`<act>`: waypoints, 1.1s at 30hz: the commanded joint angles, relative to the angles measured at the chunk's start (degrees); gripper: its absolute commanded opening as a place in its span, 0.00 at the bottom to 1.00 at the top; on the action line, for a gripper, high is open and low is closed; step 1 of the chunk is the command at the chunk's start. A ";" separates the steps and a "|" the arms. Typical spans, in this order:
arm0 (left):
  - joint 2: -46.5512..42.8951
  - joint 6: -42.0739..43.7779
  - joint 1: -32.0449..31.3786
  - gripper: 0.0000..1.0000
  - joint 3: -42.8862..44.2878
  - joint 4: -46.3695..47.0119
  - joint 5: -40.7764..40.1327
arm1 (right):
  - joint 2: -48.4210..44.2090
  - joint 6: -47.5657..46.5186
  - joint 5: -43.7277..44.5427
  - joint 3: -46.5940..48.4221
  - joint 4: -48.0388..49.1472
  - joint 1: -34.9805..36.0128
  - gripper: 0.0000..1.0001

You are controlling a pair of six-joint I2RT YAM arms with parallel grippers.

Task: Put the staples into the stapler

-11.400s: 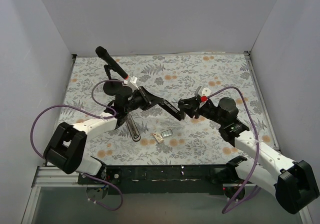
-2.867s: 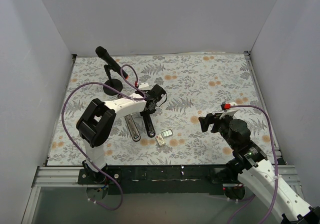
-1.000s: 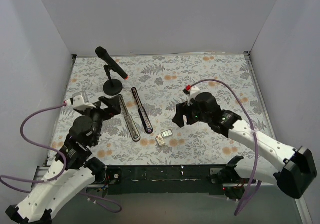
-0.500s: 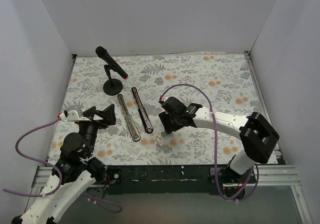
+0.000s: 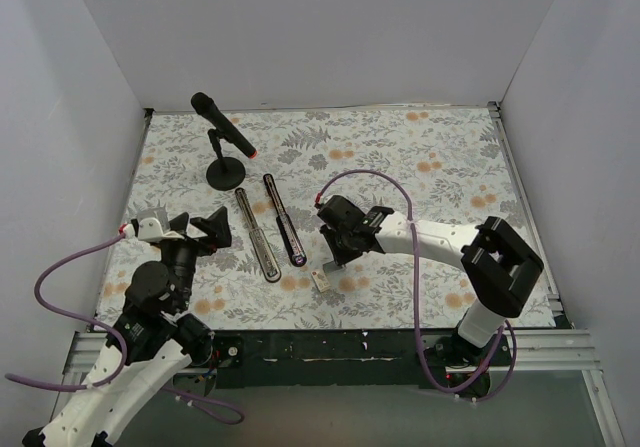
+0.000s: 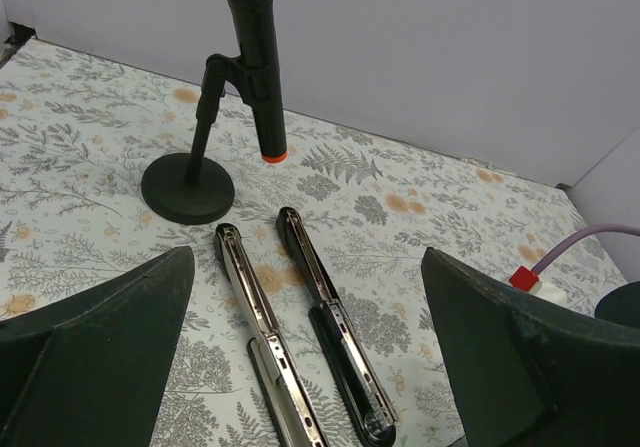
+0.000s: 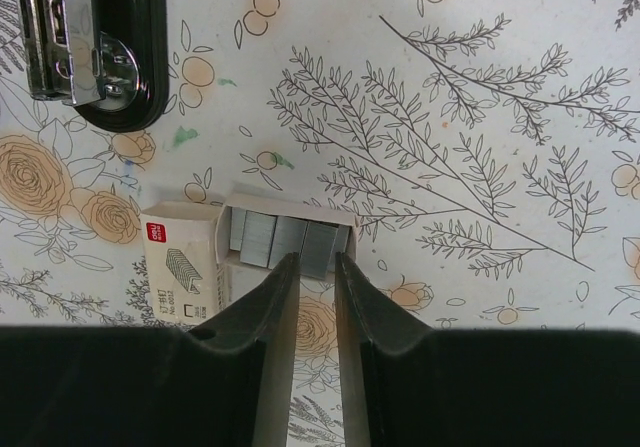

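The desk is covered in a pale print of grey ferns and orange blossoms. Plain white walls box it in on three sides under even light.

A black microphone leans on a thin stem over a round black stand in the upper left of the overhead view, and its lower end carries an orange-red ring. The bench is covered by a pale cloth printed with grey ferns and orange blossoms. Plain white walls close it in on three sides. A black strip runs along the bench's bottom edge.
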 commanded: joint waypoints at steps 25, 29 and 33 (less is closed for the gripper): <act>4.42 1.28 2.87 0.98 -0.16 -0.11 2.20 | 4.27 -0.34 -2.95 1.91 1.44 0.28 0.26; 4.68 1.19 2.96 0.98 -0.16 -0.02 2.73 | 4.62 -1.13 -3.48 2.09 1.17 0.28 0.27; 4.77 1.19 3.22 0.98 -0.16 -0.20 2.99 | 5.67 -1.66 -1.82 2.09 -0.23 0.28 0.27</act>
